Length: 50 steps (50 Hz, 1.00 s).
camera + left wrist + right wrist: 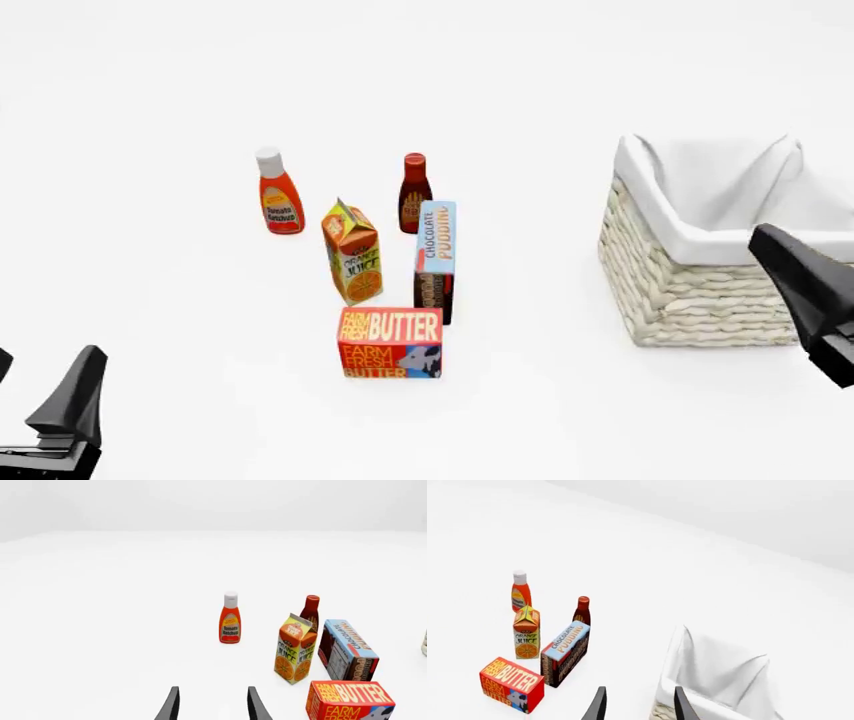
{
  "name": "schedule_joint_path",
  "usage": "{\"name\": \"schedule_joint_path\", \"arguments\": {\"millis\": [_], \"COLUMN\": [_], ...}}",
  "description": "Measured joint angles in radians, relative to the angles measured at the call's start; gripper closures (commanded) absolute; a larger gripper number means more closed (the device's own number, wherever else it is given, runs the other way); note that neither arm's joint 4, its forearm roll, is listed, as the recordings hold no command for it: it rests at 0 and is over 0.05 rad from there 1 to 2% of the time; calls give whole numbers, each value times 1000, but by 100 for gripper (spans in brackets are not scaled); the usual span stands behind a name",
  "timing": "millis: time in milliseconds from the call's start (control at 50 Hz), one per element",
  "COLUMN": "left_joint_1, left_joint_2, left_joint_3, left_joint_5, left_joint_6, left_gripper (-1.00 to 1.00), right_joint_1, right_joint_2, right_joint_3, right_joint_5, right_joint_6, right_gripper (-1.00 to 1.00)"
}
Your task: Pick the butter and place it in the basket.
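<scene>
Butter stands low centre of front frame, nearest carton, clear face for easy grab. Basket far right, mouth up. Left pincer spread, empty, lower left. Right pincer spread, empty, hovering near basket.

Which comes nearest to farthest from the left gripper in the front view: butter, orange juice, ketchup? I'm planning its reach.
1. butter, front of the cluster, right of the left gripper.
2. orange juice, behind the butter.
3. ketchup, far back left.
</scene>
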Motion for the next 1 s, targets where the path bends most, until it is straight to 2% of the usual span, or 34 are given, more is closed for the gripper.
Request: {"name": "schedule_joint_path", "arguments": {"millis": [260, 400, 540, 1000], "left_joint_1": [0, 0, 0, 0], "left_joint_2": [0, 0, 0, 0], "left_joint_3": [0, 0, 0, 0], "left_joint_5": [0, 0, 0, 0], "left_joint_6": [0, 0, 0, 0], "left_gripper": [-100, -100, -100, -100], "right_joint_1": [73, 91, 115, 264], "right_joint_2": [132, 199, 240, 383], "right_joint_3": [-141, -183, -231, -362], "right_joint_5": [83, 116, 159, 263], "right_joint_6": [-65, -147, -197, -220], "right_gripper": [-100, -100, -100, -100]}}
